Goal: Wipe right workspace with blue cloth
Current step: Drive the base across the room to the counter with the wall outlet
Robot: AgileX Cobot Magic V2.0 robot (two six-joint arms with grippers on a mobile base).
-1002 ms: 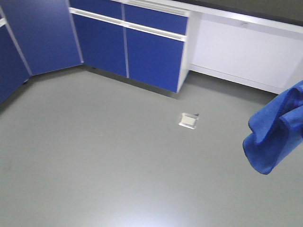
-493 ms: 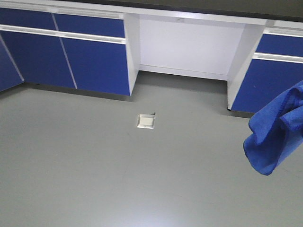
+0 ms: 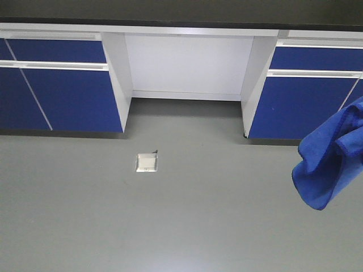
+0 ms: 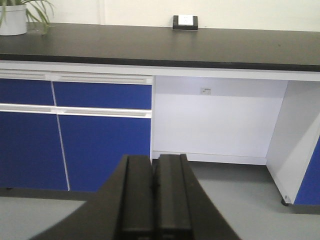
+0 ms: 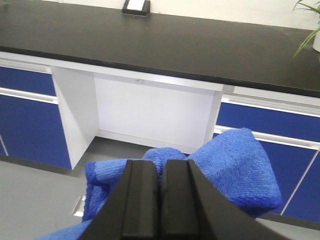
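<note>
A smooth grey floor [image 3: 187, 221] fills the front view. A small square metal plate [image 3: 147, 162] lies flat on it, left of centre. Blue cabinets [image 3: 62, 99] stand along its far edge, flanking a white recess [image 3: 187, 68].

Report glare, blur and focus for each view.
Front view: pale glare on the floor at the bottom edge, overall soft. Left wrist view: even light, left gripper dark and featureless. Right wrist view: blue cloth weave crisp, right gripper dark.
</note>
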